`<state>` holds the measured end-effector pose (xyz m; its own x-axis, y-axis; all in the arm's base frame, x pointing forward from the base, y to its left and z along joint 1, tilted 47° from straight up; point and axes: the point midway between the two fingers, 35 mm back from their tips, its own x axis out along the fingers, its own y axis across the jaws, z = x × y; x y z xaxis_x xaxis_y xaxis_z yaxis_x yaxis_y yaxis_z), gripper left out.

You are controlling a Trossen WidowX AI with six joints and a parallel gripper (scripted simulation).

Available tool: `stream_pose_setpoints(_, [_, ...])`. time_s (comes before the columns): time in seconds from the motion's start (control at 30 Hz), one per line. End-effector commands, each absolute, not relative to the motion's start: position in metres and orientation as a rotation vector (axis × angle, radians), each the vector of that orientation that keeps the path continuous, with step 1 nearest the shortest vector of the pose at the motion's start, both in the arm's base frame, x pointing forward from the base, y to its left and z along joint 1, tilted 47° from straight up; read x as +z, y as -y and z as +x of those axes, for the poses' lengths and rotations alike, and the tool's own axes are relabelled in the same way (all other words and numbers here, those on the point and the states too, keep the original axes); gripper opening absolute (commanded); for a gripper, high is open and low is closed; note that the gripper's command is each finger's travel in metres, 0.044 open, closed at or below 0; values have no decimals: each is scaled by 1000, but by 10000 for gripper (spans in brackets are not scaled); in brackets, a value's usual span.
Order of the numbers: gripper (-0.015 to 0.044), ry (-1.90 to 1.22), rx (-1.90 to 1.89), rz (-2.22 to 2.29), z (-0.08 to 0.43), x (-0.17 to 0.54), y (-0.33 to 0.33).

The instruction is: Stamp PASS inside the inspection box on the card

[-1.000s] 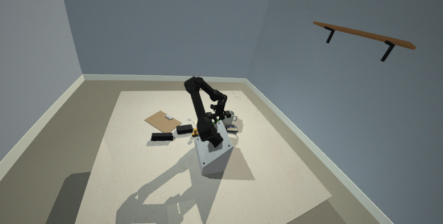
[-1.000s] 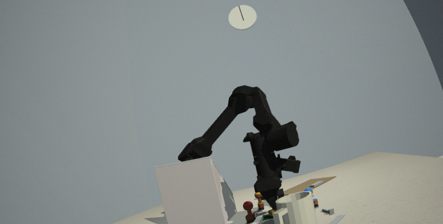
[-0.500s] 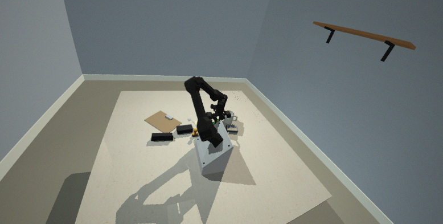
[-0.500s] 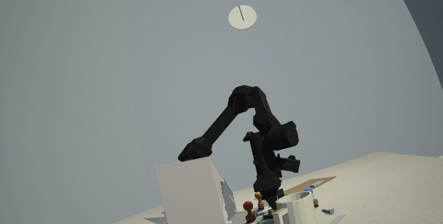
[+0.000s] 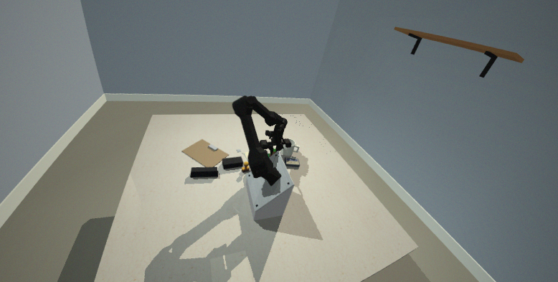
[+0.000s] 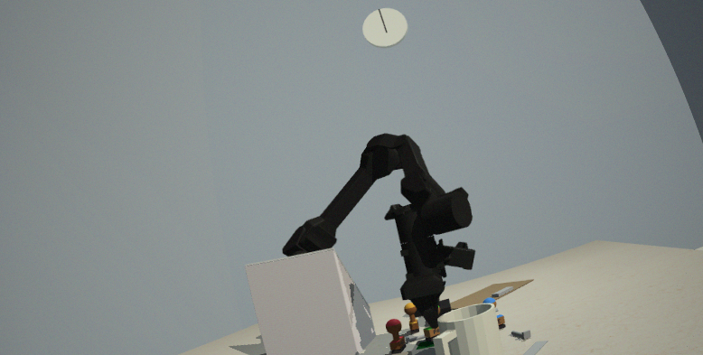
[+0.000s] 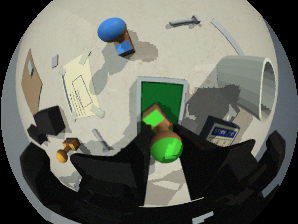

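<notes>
My gripper (image 7: 161, 128) (image 6: 432, 325) is shut on the green-topped stamp (image 7: 166, 149) (image 6: 431, 332), holding it by its brown handle. The stamp's block, with a bright green patch, is over the green ink pad (image 7: 161, 94) (image 6: 425, 345) in its pale tray. A small gap seems to show below the block in the exterior view, but contact is hard to judge. The cream card (image 7: 84, 67) lies taped down to the left in the wrist view, its outlined box showing no clear print. The stamp's underside is hidden.
A blue-topped stamp (image 7: 112, 30) stands beyond the card. An orange stamp (image 7: 71, 146) (image 6: 410, 310) and a red one (image 6: 394, 326) are near the base. A mug (image 7: 245, 82) (image 6: 469, 328) and a dark device (image 7: 220, 132) sit right of the pad. Black blocks (image 7: 49, 120) and a clipboard (image 5: 203, 153) lie left.
</notes>
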<state>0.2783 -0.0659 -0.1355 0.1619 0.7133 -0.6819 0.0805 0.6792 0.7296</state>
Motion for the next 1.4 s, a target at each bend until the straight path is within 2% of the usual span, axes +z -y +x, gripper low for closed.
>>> stream_pose_setpoints(0.0, [0, -1348, 511, 722, 279, -130, 73])
stream_pose_setpoints(0.9, [0, -1349, 510, 721, 272, -104, 101])
stream_pose_setpoints(1.37, [0, -1415, 366, 889, 304, -52, 59])
